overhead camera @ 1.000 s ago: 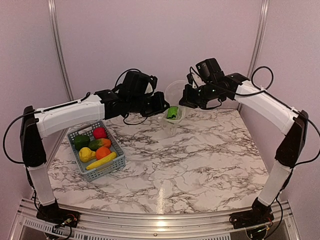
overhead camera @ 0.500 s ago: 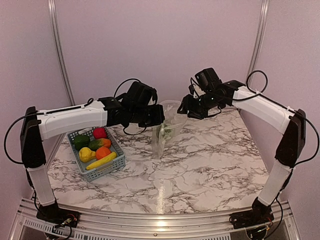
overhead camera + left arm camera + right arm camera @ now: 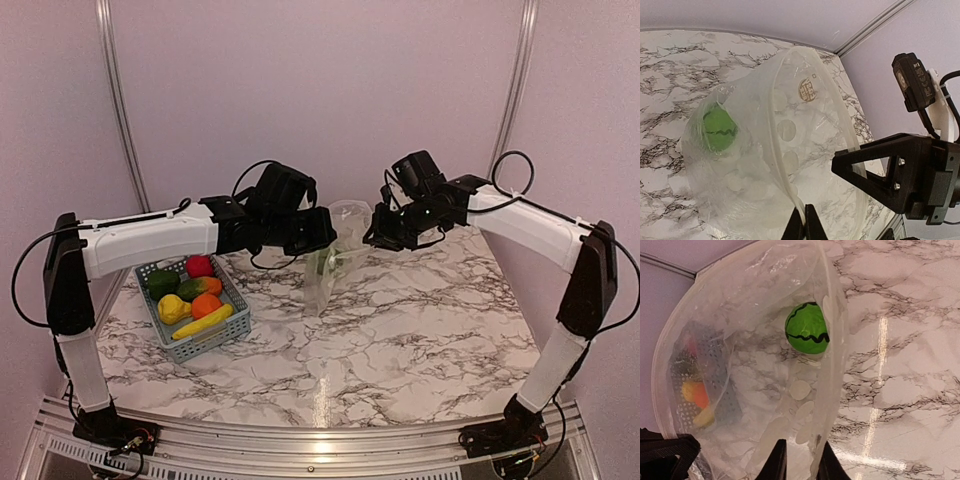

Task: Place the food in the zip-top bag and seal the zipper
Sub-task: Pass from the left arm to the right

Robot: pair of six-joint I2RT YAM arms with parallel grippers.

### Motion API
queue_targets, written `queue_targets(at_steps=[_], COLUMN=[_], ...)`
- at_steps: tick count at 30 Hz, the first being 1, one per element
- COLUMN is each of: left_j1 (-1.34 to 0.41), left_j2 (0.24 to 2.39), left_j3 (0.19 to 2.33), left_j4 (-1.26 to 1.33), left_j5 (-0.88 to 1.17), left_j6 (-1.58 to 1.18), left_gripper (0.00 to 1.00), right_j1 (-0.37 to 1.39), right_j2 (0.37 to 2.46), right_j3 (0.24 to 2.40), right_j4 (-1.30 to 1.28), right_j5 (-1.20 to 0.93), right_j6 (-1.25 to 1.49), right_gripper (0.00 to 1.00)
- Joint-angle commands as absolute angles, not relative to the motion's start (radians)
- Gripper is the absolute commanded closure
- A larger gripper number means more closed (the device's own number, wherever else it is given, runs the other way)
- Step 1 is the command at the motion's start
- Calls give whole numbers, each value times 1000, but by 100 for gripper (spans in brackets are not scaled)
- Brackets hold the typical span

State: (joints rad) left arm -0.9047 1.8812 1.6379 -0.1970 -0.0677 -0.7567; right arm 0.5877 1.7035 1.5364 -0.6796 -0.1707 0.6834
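Grey-blue slotted plastic basket (image 3: 210, 345) stands at the left of the marbled surface (image 3: 420, 330), holding red, green, orange and yellow glossy toy foods (image 3: 196, 292). Left gripper (image 3: 804, 214): jaws pressed together, pinching the mouth edge of the clear polka-dotted zip-top bag (image 3: 325, 275). The bag hangs open-mouthed between the two arms. One green dark-striped toy fruit (image 3: 807, 335) lies inside it. Right gripper (image 3: 801, 450): jaws slightly open, closing on the opposite mouth edge.
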Motion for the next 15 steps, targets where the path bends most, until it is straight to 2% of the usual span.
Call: queue_targets(at_steps=[1, 2, 3, 6, 8, 13, 15], left_j1=[-900, -900, -899, -896, -897, -884, -853], left_j2=[1892, 1887, 1886, 1879, 1858, 1684, 1620], left_j3=[1657, 1657, 1657, 1685, 1709, 1568, 1496], left_j4=[-174, -175, -176, -201, -245, -261, -294], left_j5=[-51, -49, -45, -15, -31, -178, -205], left_j6=[-756, -751, -742, -691, -636, -530, -544], left_gripper=[100, 100, 96, 61, 48, 25, 22], right_j1=[580, 578, 574, 544, 516, 503, 516], right_j2=[1741, 1749, 1757, 1773, 1770, 1786, 1785], right_j3=[1629, 1646, 1664, 1725, 1782, 1944, 1934], right_j4=[-657, -668, -681, -729, -770, -870, -869], right_j5=[-113, -97, -83, -43, 9, 140, 141], right_j6=[689, 678, 665, 607, 532, 316, 262], right_gripper=[93, 99, 100, 100, 100, 100, 100])
